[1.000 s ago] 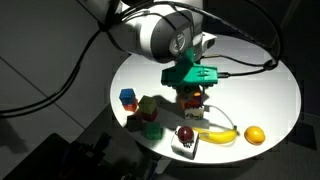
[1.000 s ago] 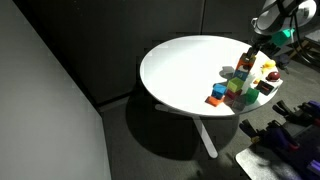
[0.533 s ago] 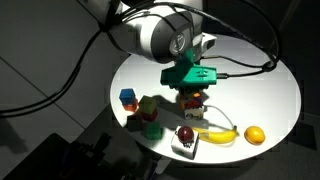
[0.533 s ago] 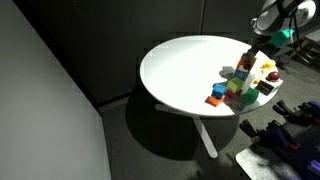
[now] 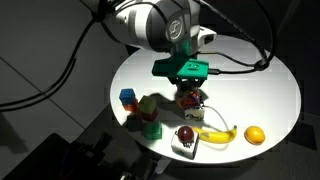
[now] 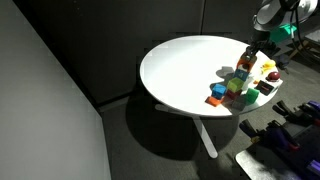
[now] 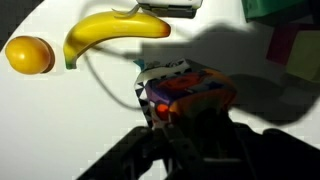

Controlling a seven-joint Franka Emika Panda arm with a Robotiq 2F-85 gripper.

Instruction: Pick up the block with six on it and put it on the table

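Note:
The block with six on it [image 7: 190, 92] shows orange and reddish faces in the wrist view. It sits on top of a black-and-white speckled cube [image 7: 160, 72]. My gripper [image 7: 190, 112] is closing on the block, with its dark fingers on either side. In an exterior view the gripper [image 5: 188, 88] hangs over the block [image 5: 191, 98] near the middle of the round white table [image 5: 260, 90]. From the far camera the gripper [image 6: 247, 62] is above the cluster of blocks at the table's [image 6: 180, 70] right edge. The "6" itself cannot be made out.
A toy banana [image 5: 218, 135], an orange [image 5: 255, 135] and a dark red fruit [image 5: 186, 133] lie near the front rim. A blue block [image 5: 128, 97] and a green cube [image 5: 150, 128] stand to the left. Cables trail across the back of the table.
The jaws have closed in on the block. The wrist and its green mount have moved slightly left in an exterior view.

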